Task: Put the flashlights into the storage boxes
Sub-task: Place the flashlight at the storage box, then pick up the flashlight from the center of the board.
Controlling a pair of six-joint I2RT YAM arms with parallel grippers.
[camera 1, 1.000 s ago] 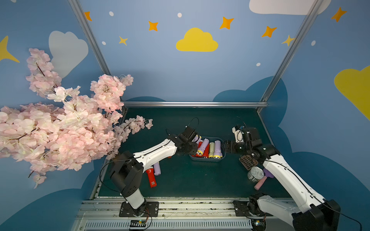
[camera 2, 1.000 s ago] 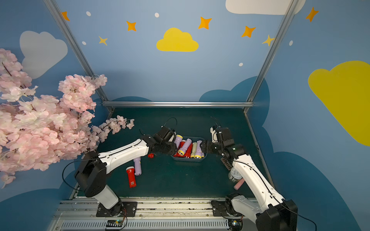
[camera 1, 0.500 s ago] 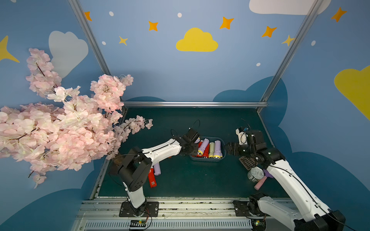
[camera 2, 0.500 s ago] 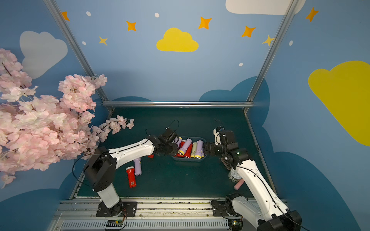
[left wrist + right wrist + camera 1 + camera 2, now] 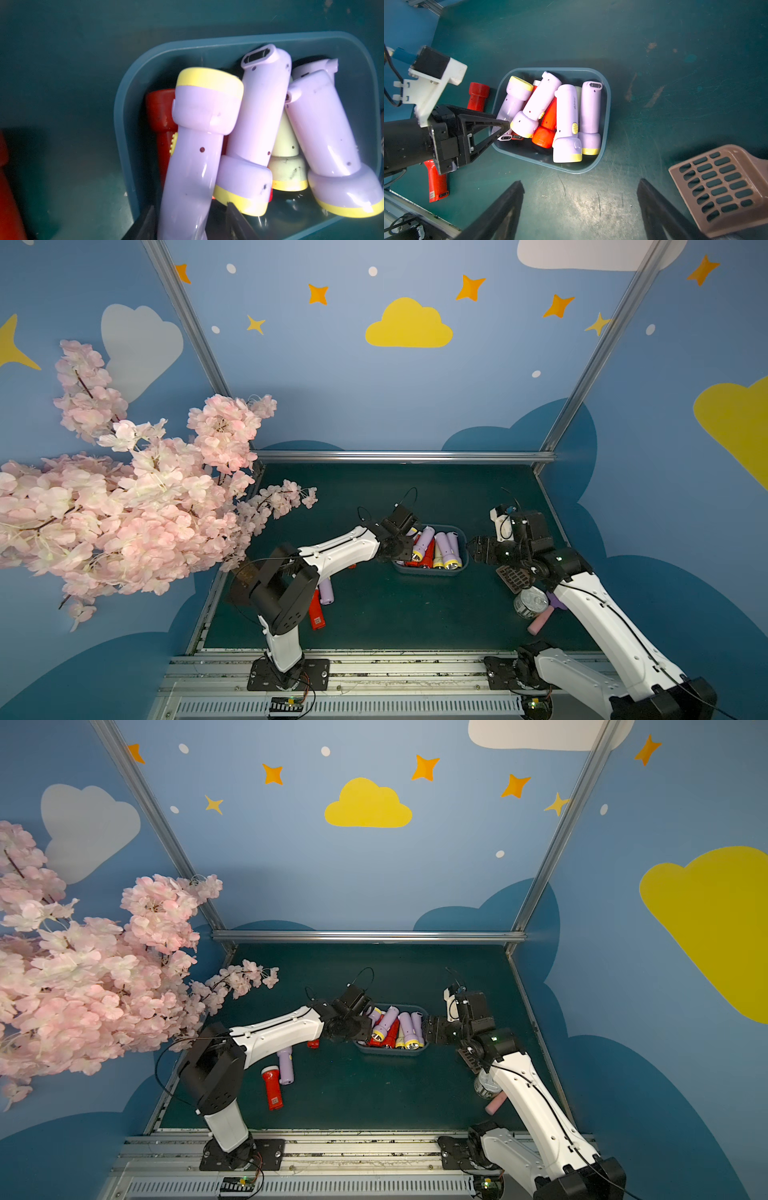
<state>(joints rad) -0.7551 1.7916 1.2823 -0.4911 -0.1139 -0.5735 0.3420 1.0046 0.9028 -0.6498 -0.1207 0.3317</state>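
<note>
Loosely, left tool [image 5: 190, 206] straddles a lilac flashlight [image 5: 193, 145] at bin [image 5: 119, 133] rim — right tool [image 5: 580, 181] wide.

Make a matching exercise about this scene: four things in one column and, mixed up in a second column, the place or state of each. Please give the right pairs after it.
Column A
1. brown slotted scoop
2. pale yellow flashlight
3. red flashlight with a white label
4. right gripper

Column B
a. in the blue-grey bin, partly covered by lilac flashlights
b. open, with nothing between the jaws
c. beside the silver tin can
d. on the green mat, beside one loose lilac flashlight

Pairs: 1-c, 2-a, 3-d, 4-b
</note>
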